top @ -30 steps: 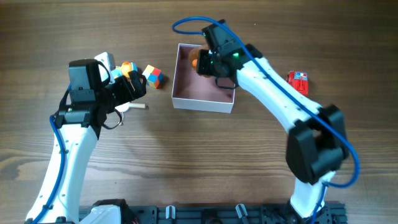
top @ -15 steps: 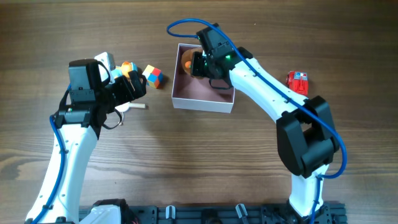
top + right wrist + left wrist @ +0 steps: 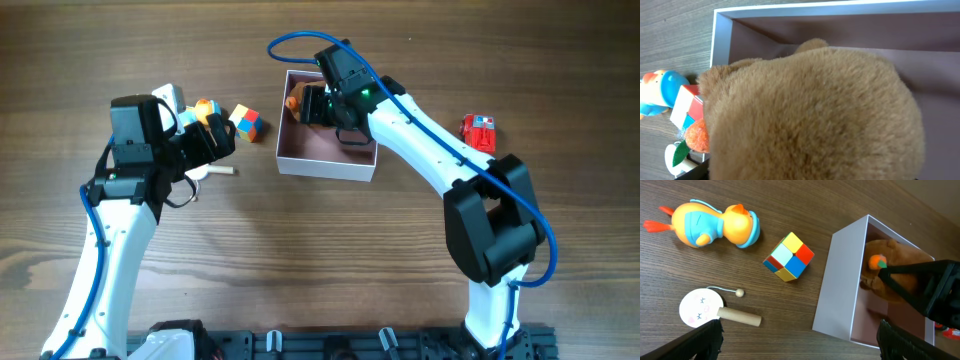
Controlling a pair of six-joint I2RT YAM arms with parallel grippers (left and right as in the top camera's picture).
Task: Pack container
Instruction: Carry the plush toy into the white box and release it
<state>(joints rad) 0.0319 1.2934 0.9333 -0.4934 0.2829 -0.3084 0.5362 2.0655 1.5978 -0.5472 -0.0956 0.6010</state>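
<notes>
Comparing views: overhead has the right gripper (image 3: 320,103) sitting over the far-left corner of the container (image 3: 325,165), arm covering most of what it carries, only an orange bit showing at the left wall; left wrist view fills that in: brown plush toy (image 3: 897,262) with an orange carrot (image 3: 876,261) inside the box at its far end, a black finger of the right gripper (image 3: 922,287) lying across it; right wrist view is nearly all plush fur (image 3: 810,110), fingertips buried, jaws opening to let go of the plush toy, gap width not visible; left gripper (image 3: 215,138) hovers over the table (image 3: 300,260) left of the box, jaws wide apart, nothing between them, fingers (image 3: 705,340) only at the bottom corners of its own view; container is square, shallow, white outer walls (image 3: 837,285), dusty pink inside, rim (image 3: 720,30) clean-edged, flat on the table at far centre, under the right gripper; around it: multicolour cube (image 3: 788,256) just beside its left wall, not touching; duck toy (image 3: 705,224), orange with blue body, further left; small round drum toy on a wooden handle (image 3: 702,309) near the left gripper; red toy (image 3: 479,131) well apart on the right, seen overhead only; right arm blocks the box's far right part from above.
</notes>
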